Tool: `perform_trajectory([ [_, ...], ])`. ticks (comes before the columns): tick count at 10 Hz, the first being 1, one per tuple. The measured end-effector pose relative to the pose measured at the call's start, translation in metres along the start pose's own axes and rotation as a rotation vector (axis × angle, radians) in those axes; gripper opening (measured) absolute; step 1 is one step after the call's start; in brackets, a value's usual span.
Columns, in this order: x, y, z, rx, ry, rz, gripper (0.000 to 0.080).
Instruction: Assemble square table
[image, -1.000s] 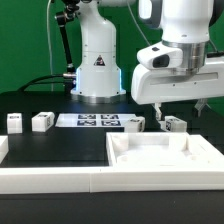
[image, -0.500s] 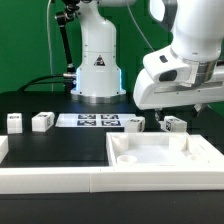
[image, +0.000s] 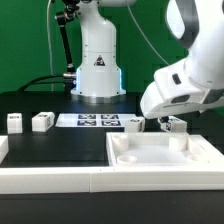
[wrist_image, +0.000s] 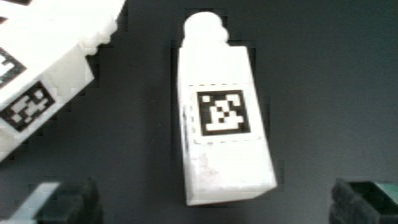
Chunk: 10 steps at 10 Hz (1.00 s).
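Tilted over now, my open hand hangs above a table leg, likely light and stiff; I'd pinch its flat sides.

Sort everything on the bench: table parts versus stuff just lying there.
Belongs to the job:
- square tabletop
- four legs

Just lying about:
- marker board
- white rail along the front edge
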<state>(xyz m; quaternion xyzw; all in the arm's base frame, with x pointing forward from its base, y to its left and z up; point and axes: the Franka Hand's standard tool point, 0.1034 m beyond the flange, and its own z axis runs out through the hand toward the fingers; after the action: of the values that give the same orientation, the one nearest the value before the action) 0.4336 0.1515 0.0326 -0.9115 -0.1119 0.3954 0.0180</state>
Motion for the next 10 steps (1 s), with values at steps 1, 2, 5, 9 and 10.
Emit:
perform_trajectory([
  [1, -0.005, -0.003, 0.006, -0.004, -0.084, -0.002, 0.0649],
  [2, -0.003, -0.006, 0.009, -0.004, -0.141, -0.008, 0.0649],
  [5, 0.004, -0.006, 0.012, 0.000, -0.129, -0.012, 0.0649],
  [9, 0.005, -0.009, 0.030, -0.007, -0.124, -0.016, 0.0649],
  [10, 0.005, -0.010, 0.034, -0.009, -0.125, -0.017, 0.0649],
])
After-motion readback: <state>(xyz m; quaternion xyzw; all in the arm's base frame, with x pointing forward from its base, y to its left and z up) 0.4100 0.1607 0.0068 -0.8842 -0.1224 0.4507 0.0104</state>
